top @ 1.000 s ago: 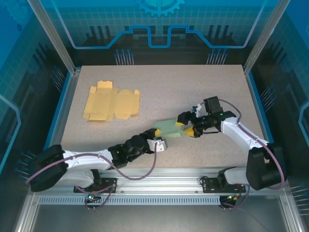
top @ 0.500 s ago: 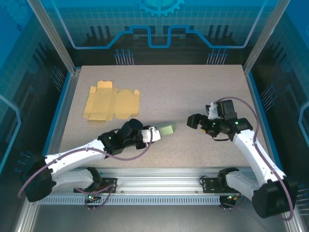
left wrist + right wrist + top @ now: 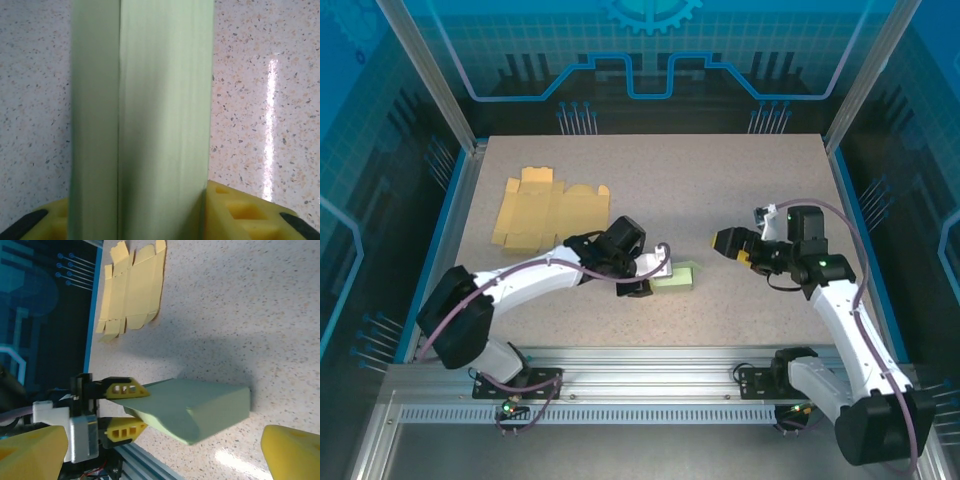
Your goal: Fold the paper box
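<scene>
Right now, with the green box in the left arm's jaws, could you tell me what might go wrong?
1. The left jaws pinch the green box at one end only; it may swing or slip.
2. It is folded paper, so the squeeze might dent it.
3. The right jaws stand wide open beside it, not touching; approaching, they could knock it loose.

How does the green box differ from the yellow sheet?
The green box is folded into a closed shape; the yellow sheet lies flat and unfolded, flaps spread. The green box is clamped in the left gripper; the yellow sheet lies untouched, farther back and left. Both look like paper box material.
</scene>
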Action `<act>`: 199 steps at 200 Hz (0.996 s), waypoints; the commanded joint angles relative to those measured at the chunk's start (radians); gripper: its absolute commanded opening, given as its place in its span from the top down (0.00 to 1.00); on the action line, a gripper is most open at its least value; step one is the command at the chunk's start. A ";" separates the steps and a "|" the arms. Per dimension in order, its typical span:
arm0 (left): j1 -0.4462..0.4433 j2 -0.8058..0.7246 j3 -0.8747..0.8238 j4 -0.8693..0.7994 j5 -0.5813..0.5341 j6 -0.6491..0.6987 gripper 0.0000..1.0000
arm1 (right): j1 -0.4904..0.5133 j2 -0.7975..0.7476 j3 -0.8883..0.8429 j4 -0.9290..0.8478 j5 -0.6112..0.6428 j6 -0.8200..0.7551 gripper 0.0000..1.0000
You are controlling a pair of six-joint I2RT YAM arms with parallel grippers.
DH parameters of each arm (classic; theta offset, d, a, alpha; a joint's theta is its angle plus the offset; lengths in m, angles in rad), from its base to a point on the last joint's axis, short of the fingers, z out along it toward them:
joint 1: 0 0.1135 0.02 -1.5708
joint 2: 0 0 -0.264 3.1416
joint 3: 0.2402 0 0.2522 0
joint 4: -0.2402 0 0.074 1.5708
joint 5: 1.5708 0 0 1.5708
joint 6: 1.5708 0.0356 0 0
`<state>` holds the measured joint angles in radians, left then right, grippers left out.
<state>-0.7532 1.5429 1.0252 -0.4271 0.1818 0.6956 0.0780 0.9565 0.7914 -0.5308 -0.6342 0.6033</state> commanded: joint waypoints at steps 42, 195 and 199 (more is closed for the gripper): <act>0.013 0.109 0.124 -0.114 0.046 0.047 0.30 | 0.097 0.041 -0.021 -0.016 0.161 -0.128 0.10; 0.029 -0.370 -0.135 0.144 -0.186 -0.399 0.34 | 0.354 0.054 0.003 -0.012 0.538 -0.288 0.34; 0.030 -0.386 -0.153 0.150 -0.186 -0.427 0.37 | 0.355 0.056 0.003 -0.009 0.536 -0.290 0.34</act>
<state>-0.7391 1.2373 0.9607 -0.3134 0.0875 0.5041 0.4114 1.0046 0.7757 -0.5560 -0.1532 0.3527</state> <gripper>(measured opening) 0.708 0.661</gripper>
